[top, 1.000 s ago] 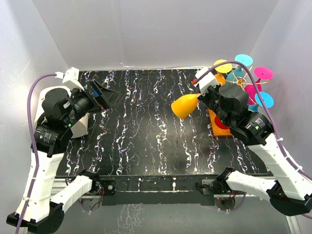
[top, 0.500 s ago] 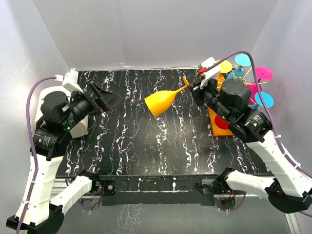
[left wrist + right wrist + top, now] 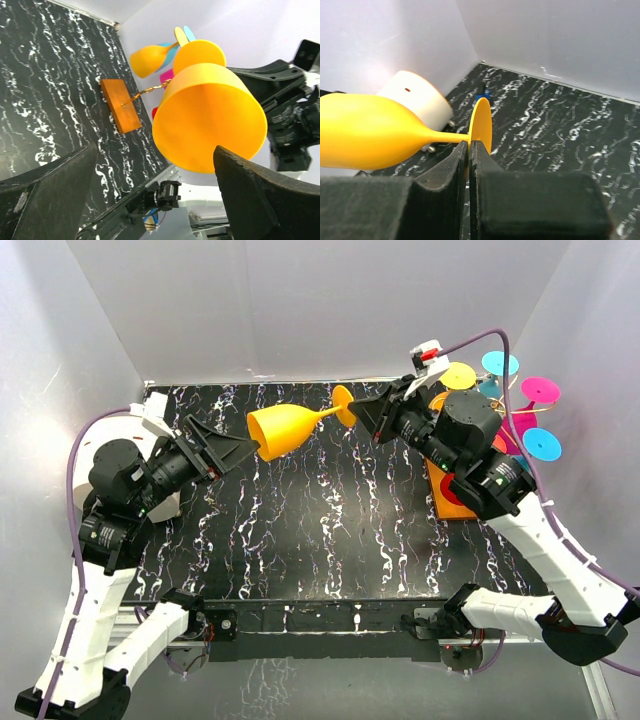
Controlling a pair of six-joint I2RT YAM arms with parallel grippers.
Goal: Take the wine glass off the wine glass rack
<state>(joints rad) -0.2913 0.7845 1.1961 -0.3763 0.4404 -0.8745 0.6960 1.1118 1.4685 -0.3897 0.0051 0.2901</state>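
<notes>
At 9 o'clock in the top view, the left tool (image 3: 243,447), spread wide and gripping nothing, mouth turned toward 3 o'clock. Just off its tips, the wine glass (image 3: 285,428), orange-yellow, lying sideways in the air above the surface, bowl opening toward 9 o'clock and foot toward 3. In the left wrist view, bowl ahead of the right-hand jaw's tip with no visible contact on either side. At the foot, the right tool (image 3: 360,410), pinched shut on the edge of the foot disc and carrying the whole glass. Further toward 3 o'clock, the wine glass rack (image 3: 447,504) on its orange base, well apart from the held glass, with other glasses (image 3: 540,390) in teal, magenta and yellow hanging from its gold hooks.

Judged from this: lifting off the rack done, glass clear of the hooks. Left to do, seemingly, either a handover to the left tool or a setting down on the surface; impossible to tell from here. Worth minding: a thin grip on the foot edge alone, with the bowl far out to the side.

Underneath, a black surface (image 3: 320,530) veined with white, marble-like. Around it, plain white walls (image 3: 330,310) at 9, 12 and 3 o'clock.
</notes>
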